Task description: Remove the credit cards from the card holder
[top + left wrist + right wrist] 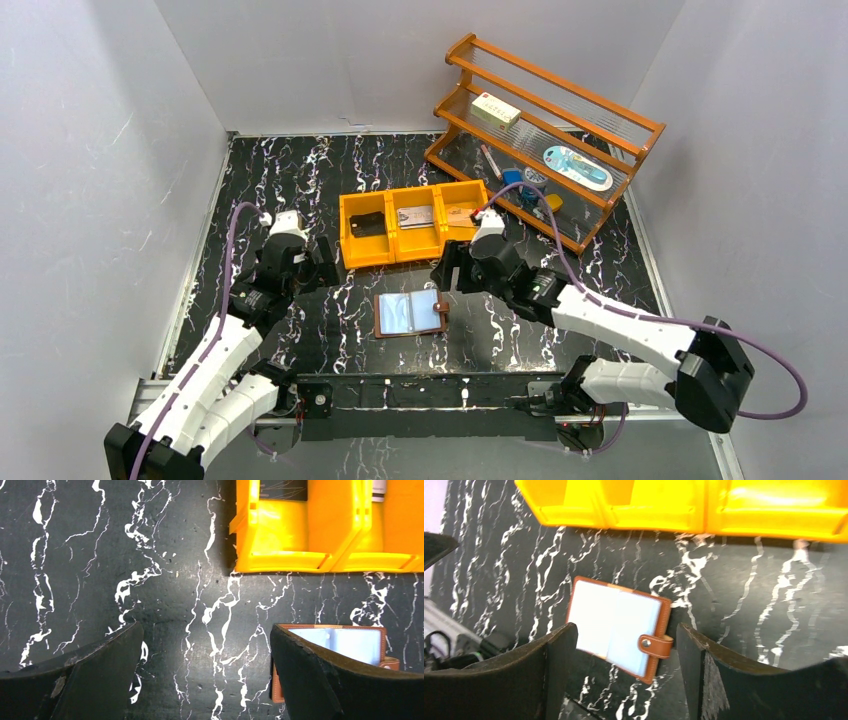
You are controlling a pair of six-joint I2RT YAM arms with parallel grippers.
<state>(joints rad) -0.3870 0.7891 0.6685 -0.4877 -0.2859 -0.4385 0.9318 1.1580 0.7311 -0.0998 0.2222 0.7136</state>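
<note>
The brown card holder lies open on the black marble table, its pale blue sleeves facing up and its snap tab on the right. A dark card, a silvery card and a tan card lie in the orange bin. My right gripper hangs open just above and to the right of the card holder, holding nothing. My left gripper is open over bare table, with the card holder beside its right finger.
The orange three-compartment bin stands just beyond the card holder. A wooden rack with small items stands at the back right. White walls close in the table on three sides.
</note>
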